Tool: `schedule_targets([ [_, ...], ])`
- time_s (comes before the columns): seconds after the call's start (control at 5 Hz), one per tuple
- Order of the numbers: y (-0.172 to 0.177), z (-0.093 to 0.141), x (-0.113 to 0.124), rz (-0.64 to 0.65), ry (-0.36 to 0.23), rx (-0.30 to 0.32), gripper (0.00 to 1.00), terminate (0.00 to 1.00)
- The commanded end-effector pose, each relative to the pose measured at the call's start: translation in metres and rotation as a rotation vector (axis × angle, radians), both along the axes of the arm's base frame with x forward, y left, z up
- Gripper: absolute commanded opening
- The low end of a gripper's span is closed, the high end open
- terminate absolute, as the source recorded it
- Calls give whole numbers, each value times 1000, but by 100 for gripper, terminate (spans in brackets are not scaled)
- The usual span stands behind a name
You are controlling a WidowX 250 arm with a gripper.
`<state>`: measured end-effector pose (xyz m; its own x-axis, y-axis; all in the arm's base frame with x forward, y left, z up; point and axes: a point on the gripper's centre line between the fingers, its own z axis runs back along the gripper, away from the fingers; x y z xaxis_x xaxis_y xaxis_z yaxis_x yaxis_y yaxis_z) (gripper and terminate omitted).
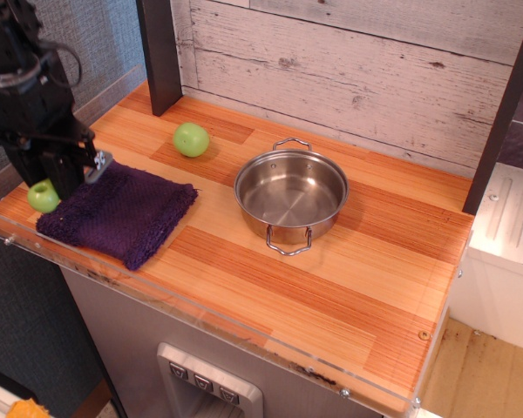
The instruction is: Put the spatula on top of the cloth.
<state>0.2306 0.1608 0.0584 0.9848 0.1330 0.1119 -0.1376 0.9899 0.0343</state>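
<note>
My black gripper [63, 181] stands at the far left of the counter, over the left edge of the dark purple cloth [122, 216]. It is shut on the spatula, held crosswise. The lime-green handle [44, 197] sticks out to the left, low at the cloth's left corner. The grey blade [98, 165] sticks out to the right, just above the cloth's back edge. I cannot tell whether the spatula touches the cloth.
A green ball-like fruit [191, 139] lies behind the cloth. A steel pot [290, 192] with two handles stands mid-counter. A clear plastic rim [200, 313] runs along the front and left edges. A dark post [159, 52] stands at the back left.
</note>
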Motion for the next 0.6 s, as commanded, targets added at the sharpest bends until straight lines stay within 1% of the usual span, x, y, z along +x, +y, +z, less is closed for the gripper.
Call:
schedule_targets([
  [0.0, -22, -3, 14, -56, -27, -7, 0, 0],
  [0.2, -25, -3, 17, -60, -28, -11, 100, 0],
  [0.4, -27, 0, 18, -63, -18, -14, 100, 0],
])
